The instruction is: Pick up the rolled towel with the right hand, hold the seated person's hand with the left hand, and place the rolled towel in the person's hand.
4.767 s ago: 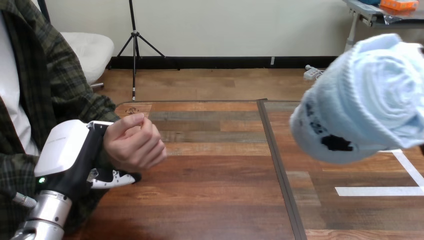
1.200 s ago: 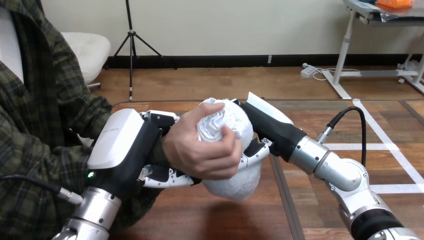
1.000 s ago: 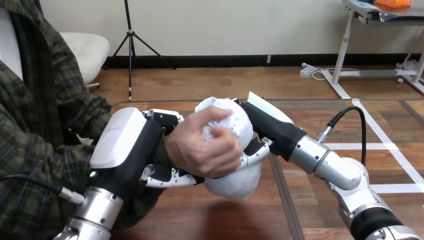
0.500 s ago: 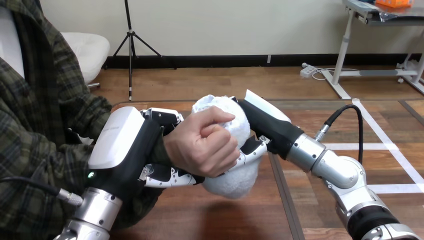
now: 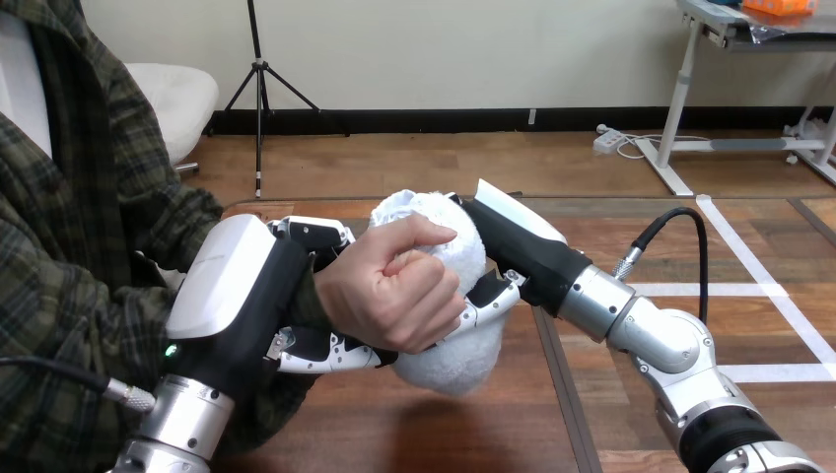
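rolled towel [image 5: 452, 343] in person's hand [image 5: 394, 294], right hand [image 5: 515, 258] gripping it from 3 o'clock; left hand [image 5: 235, 298] curled round person's wrist [image 5: 321, 298] at 9 o'clock.

- The rolled towel [image 5: 449, 345] was up at 2 o'clock, close to the camera. It came down to the middle and ended up inside the person's hand [image 5: 394, 296].
- The person's hand was an empty fist. It opened, took the towel, then closed tighter round it, with the thumb laid across the top.
- The right hand [image 5: 513, 251] came in from 4 o'clock, its fingers curled on the towel.
- The left hand [image 5: 232, 296] moved with the person's hand from 8 o'clock toward the middle.
- In the last second, the towel and the hands slid a little toward 10 o'clock.
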You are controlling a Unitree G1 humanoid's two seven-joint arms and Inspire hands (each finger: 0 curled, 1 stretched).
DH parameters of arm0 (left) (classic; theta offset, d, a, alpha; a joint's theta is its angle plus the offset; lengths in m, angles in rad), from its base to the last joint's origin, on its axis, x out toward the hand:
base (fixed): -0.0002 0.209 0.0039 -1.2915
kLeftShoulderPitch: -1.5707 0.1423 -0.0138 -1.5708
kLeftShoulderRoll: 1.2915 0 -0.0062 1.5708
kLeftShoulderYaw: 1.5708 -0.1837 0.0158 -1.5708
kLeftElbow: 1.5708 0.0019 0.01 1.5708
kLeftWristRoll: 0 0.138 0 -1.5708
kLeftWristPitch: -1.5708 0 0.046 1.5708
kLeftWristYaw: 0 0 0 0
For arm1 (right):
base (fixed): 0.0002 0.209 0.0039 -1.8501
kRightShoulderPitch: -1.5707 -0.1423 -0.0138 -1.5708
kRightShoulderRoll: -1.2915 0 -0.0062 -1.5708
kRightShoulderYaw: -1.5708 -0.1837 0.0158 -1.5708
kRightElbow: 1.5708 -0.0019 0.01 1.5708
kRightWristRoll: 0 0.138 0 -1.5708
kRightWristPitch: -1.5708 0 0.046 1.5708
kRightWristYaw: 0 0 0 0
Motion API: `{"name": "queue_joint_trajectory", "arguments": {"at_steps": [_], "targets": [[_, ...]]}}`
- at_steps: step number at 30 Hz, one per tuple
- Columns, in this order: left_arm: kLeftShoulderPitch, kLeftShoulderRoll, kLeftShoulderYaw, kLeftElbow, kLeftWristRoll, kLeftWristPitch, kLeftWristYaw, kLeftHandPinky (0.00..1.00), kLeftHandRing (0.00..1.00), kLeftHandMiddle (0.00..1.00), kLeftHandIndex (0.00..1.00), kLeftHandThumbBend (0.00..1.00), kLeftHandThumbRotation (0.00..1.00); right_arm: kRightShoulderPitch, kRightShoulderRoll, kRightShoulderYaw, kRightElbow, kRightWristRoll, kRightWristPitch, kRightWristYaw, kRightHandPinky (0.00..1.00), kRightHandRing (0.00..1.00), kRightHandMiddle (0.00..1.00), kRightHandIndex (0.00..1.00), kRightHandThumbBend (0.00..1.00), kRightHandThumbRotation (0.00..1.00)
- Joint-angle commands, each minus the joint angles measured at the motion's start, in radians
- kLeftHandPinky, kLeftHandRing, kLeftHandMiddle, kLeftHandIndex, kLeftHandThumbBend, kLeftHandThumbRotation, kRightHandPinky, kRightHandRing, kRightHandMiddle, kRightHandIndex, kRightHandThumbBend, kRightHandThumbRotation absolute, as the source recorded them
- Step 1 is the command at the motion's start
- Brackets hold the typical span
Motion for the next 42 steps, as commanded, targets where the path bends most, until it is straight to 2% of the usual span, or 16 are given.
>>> {"name": "queue_joint_trajectory", "arguments": {"at_steps": [1,10,16,20,23,25,32,34,38,42], "targets": [[-0.046,-0.040,-0.039,-0.053,-0.048,-0.052,-0.003,0.19,0.23,0.31,0.32,0.93,0.00,-0.148,0.112,0.030,-0.051,0.020,-0.067,0.006,0.07,0.11,0.17,0.20,0.72,0.00],[-0.048,-0.038,-0.033,-0.038,-0.051,-0.055,-0.001,0.20,0.23,0.31,0.32,0.92,0.00,-0.144,0.100,0.029,-0.060,0.015,-0.061,-0.004,0.08,0.12,0.18,0.21,0.73,0.00],[-0.045,-0.036,-0.029,-0.032,-0.055,-0.055,-0.003,0.20,0.24,0.32,0.33,0.92,0.00,-0.138,0.101,0.014,-0.063,0.054,-0.045,0.029,0.09,0.13,0.20,0.24,0.77,0.00],[-0.046,-0.033,-0.025,-0.024,-0.051,-0.060,-0.001,0.21,0.25,0.32,0.33,0.94,0.00,-0.131,0.098,0.004,-0.075,0.083,-0.009,0.050,0.11,0.16,0.23,0.28,0.81,0.02],[-0.049,-0.031,-0.022,-0.016,-0.051,-0.069,0.001,0.21,0.26,0.33,0.34,0.95,0.00,-0.127,0.089,0.002,-0.093,0.106,0.023,0.079,0.16,0.22,0.30,0.35,0.86,0.07],[-0.050,-0.031,-0.020,-0.012,-0.053,-0.072,0.000,0.22,0.26,0.34,0.35,0.98,0.00,-0.125,0.082,0.001,-0.110,0.122,0.046,0.102,0.26,0.34,0.42,0.46,0.89,0.13],[-0.053,-0.034,-0.013,-0.001,-0.069,-0.075,-0.007,0.25,0.30,0.37,0.37,1.00,0.00,-0.108,0.042,0.001,-0.197,0.143,0.112,0.141,0.47,0.56,0.62,0.64,0.93,0.19],[-0.049,-0.037,-0.010,-0.013,-0.072,-0.053,-0.016,0.28,0.32,0.39,0.40,1.00,0.00,-0.105,0.027,-0.001,-0.221,0.144,0.135,0.148,0.56,0.64,0.69,0.70,0.93,0.21],[-0.048,-0.031,-0.004,0.005,-0.074,-0.061,-0.010,0.32,0.36,0.43,0.44,1.00,0.00,-0.093,0.013,-0.012,-0.262,0.157,0.184,0.154,0.63,0.71,0.74,0.75,0.95,0.25],[-0.043,-0.020,0.005,0.026,-0.056,-0.061,0.002,0.38,0.42,0.48,0.49,1.00,0.03,-0.088,-0.005,-0.026,-0.282,0.167,0.199,0.160,0.67,0.74,0.77,0.79,0.96,0.29]]}}
